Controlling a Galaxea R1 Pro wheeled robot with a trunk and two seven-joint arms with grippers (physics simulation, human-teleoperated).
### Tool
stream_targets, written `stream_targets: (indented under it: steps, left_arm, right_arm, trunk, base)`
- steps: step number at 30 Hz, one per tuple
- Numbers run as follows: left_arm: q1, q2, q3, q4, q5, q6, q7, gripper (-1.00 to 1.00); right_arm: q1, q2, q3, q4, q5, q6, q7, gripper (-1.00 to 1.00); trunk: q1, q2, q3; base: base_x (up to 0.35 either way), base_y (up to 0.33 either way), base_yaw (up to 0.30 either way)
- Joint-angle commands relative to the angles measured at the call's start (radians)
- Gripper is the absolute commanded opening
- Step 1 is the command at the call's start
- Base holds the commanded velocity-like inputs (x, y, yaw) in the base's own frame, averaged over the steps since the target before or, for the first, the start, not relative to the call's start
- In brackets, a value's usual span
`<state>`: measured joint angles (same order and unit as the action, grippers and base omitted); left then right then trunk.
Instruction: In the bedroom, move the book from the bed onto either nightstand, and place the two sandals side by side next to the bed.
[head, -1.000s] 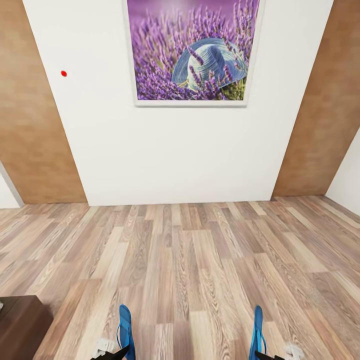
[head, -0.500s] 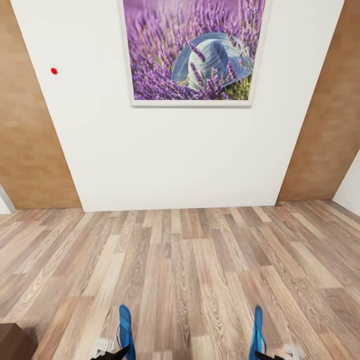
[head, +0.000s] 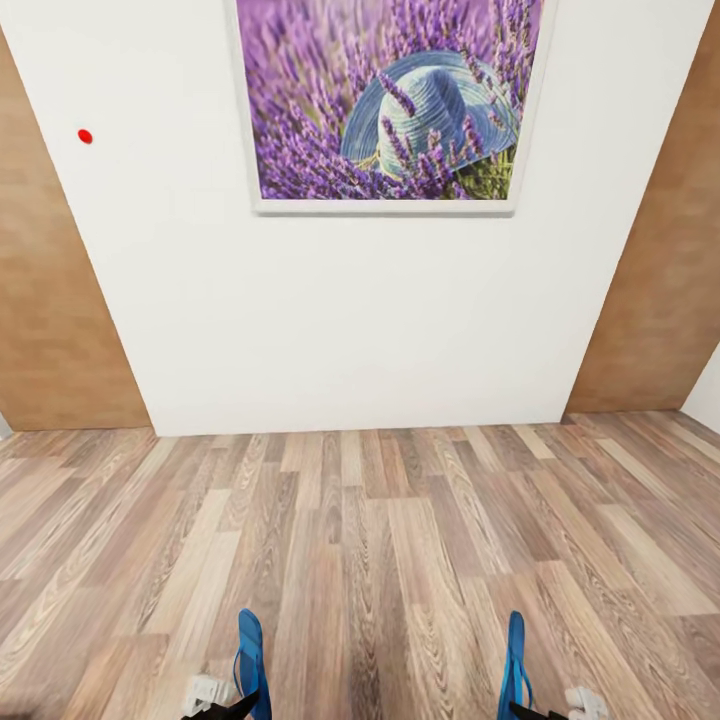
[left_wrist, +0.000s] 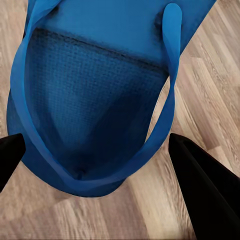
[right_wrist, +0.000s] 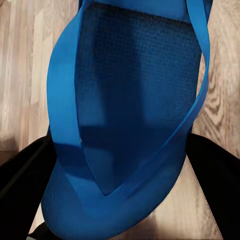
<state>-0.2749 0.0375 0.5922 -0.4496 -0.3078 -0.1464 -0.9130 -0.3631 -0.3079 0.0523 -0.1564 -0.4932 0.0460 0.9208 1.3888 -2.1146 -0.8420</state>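
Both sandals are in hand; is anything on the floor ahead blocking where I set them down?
Nothing visible. The left sandal and right sandal hang over bare plank floor that runs unbroken to the white wall. The bed isn't in view, so the path to it can't be judged.

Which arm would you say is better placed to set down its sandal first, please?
Neither clearly: the left pincer carries one blue sandal and the right pincer the other sandal, level above the floor.

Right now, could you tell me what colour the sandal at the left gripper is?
Bright blue, straps included. The sandal shows best in the left wrist view.
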Motion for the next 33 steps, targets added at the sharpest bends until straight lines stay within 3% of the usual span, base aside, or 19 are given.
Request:
stream_targets:
  steps: [1,33]
  left_arm:
    - [-0.001,-0.001,0.008,0.000,-0.010,-0.009,-0.004,-1.00]
    - [-0.001,-0.005,0.005,0.002,-0.010,-0.009,-0.008,-1.00]
  right_arm:
    - [-0.001,-0.001,0.004,0.000,-0.010,0.005,0.003,-1.00]
    - [-0.001,0.000,0.004,0.000,-0.010,0.005,0.002,-1.00]
  trunk:
    - [0.000,0.000,-0.001]
    - [0.000,0.000,-0.001]
  base:
    - [0.323,0.000,0.000]
    - [0.325,0.000,0.000]
